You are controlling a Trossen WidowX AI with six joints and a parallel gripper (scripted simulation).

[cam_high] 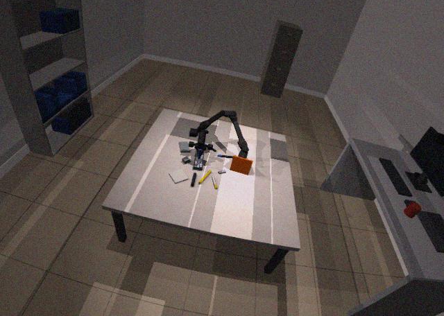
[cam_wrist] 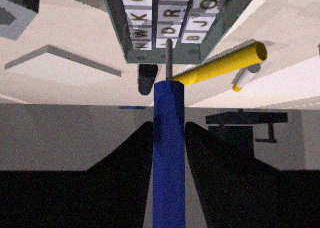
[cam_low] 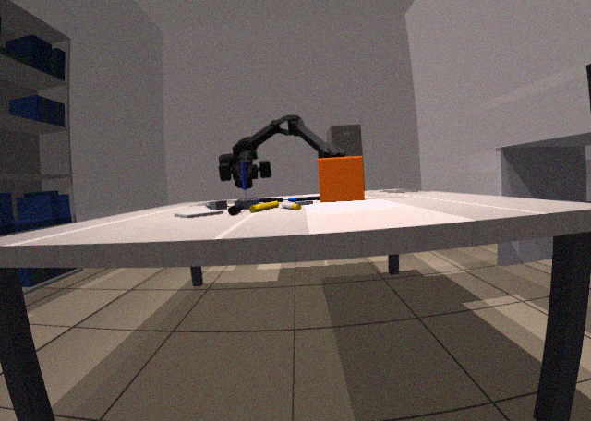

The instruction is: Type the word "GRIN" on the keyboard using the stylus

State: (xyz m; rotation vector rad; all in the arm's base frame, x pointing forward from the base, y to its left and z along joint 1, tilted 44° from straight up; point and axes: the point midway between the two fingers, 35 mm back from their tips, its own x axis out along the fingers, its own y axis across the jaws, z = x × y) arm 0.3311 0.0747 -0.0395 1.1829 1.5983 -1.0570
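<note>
My gripper [cam_high: 200, 150] [cam_low: 244, 186] [cam_wrist: 168, 129] is shut on the blue stylus [cam_high: 199, 154] [cam_low: 244, 172] [cam_wrist: 169, 100] and holds it with its thin grey tip pointing down. The keyboard [cam_wrist: 137, 56] [cam_high: 198, 163] is a dark grey tray with rows of white letter keys, below the stylus. In the wrist view the tip overlaps the keys near the tray's far end, just past the D key; it partly hides the key there. Q, K, W, N, R, J and B also show. I cannot tell whether the tip touches a key. Most other keys are out of view.
An orange block [cam_high: 241, 164] [cam_low: 341, 178] stands right of the keyboard. A yellow cylinder [cam_high: 205, 177] [cam_wrist: 225, 63], a black cylinder [cam_high: 193, 179] [cam_wrist: 145, 80] and a white-and-yellow pen [cam_high: 214, 181] lie beyond its far end. A flat white pad [cam_high: 177, 177] and a small dark block [cam_high: 185, 159] lie left.
</note>
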